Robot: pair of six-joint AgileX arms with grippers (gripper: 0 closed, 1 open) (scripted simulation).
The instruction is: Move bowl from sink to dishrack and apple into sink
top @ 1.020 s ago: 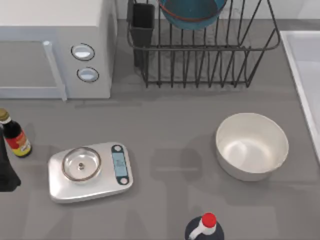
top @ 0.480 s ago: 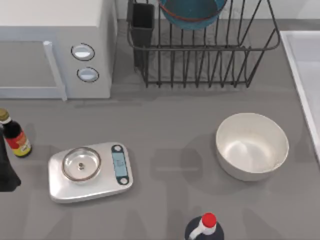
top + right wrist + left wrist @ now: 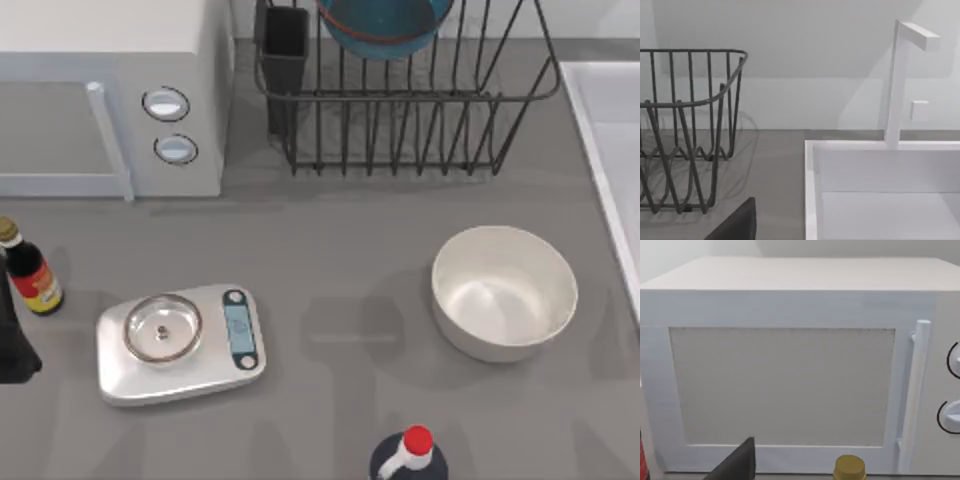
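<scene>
The teal-blue bowl (image 3: 385, 25) with its reddish stripe stands inside the dark wire dishrack (image 3: 400, 130) at the back of the table. The pale sink (image 3: 610, 150) lies at the table's right edge, and its rim (image 3: 812, 190) shows in the right wrist view beside the dishrack (image 3: 690, 125). The apple is out of view. A dark part of my left gripper (image 3: 735, 465) faces the microwave. My left arm (image 3: 12, 340) sits at the table's left edge. A dark part of my right gripper (image 3: 735, 222) hovers between rack and sink.
A white microwave (image 3: 110, 90) fills the back left. A large white bowl (image 3: 505, 290) sits right of centre, a kitchen scale (image 3: 180, 340) at the front left, a sauce bottle (image 3: 30, 275) beside my left arm, and a red-capped bottle (image 3: 410, 455) at the front. A faucet (image 3: 900, 80) rises behind the sink.
Faint shadows on the table around the white bowl have drifted to the right. The objects themselves have not moved.
</scene>
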